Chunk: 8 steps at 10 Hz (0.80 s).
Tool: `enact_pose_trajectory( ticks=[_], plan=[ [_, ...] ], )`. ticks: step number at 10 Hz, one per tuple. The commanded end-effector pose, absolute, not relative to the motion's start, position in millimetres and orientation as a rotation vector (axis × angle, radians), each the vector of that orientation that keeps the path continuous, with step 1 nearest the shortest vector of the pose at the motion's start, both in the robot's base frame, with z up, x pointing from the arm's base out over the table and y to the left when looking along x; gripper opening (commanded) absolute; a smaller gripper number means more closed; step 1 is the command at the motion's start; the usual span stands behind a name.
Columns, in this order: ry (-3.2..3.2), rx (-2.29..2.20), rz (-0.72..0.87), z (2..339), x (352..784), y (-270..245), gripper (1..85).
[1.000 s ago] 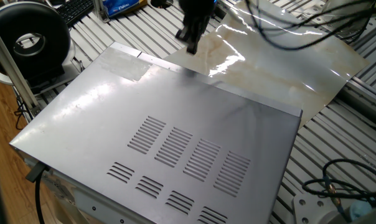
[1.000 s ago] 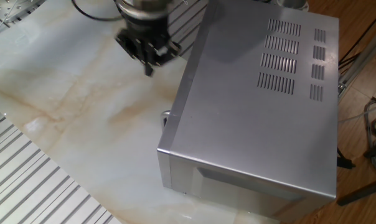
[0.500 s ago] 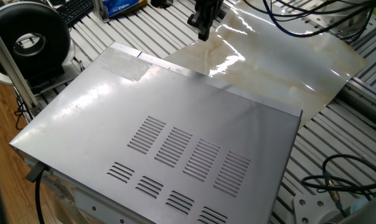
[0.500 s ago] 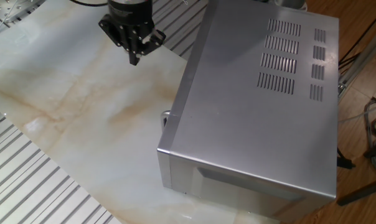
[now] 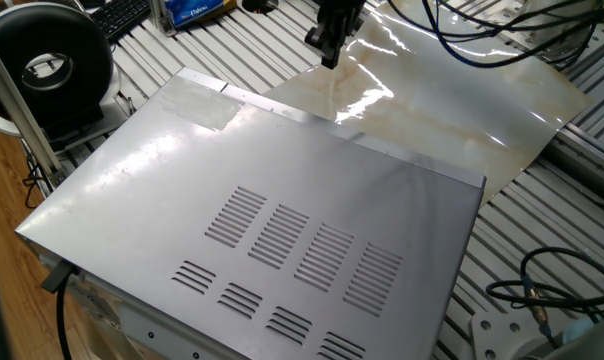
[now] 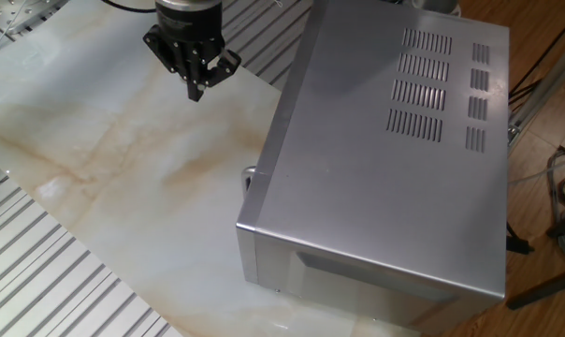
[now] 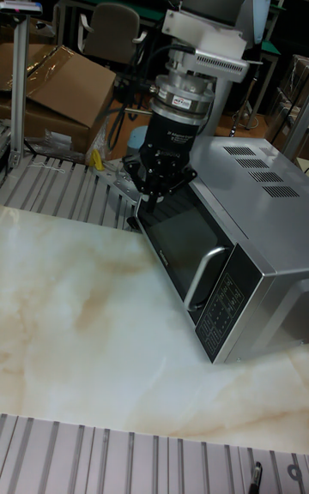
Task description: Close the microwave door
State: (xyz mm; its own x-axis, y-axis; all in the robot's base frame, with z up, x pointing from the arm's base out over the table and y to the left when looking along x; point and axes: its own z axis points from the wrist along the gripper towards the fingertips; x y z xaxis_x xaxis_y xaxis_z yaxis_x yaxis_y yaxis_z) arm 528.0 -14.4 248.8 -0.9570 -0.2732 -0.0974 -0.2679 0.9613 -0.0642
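The microwave (image 7: pixel 232 245) sits on the desk (image 6: pixel 67 281), its front facing a glossy beige sheet (image 6: pixel 105 187) spread over the slatted surface. The microwave door (image 7: pixel 184 241) lies flush against the front of the box, dark glass face and curved silver handle (image 7: pixel 202 267) outward, with the keypad beside it. The hand (image 6: pixel 196 82) hangs in the air above the sheet, near the far corner of the microwave and touching nothing. Its fingers (image 5: pixel 328 52) point downward and are drawn tight together, empty. A round black fan (image 5: pixel 44 68) stands beyond the microwave's taped corner, and cables (image 5: pixel 552 290) trail at the desk's edge.
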Motion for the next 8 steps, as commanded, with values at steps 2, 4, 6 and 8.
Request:
enact_pose_trajectory(
  ticks=[2, 4, 6, 8],
  plan=[
    [2.997, -0.410, -0.060, 245.0, 527.8, -13.8, 1.0],
    [3.016, -0.396, -0.035, 265.4, 519.7, -10.3, 1.0],
    [3.059, -0.373, -0.039, 299.7, 510.5, -3.8, 1.0],
    [3.104, -0.339, -0.050, 335.6, 495.5, 6.5, 1.0]
  ],
)
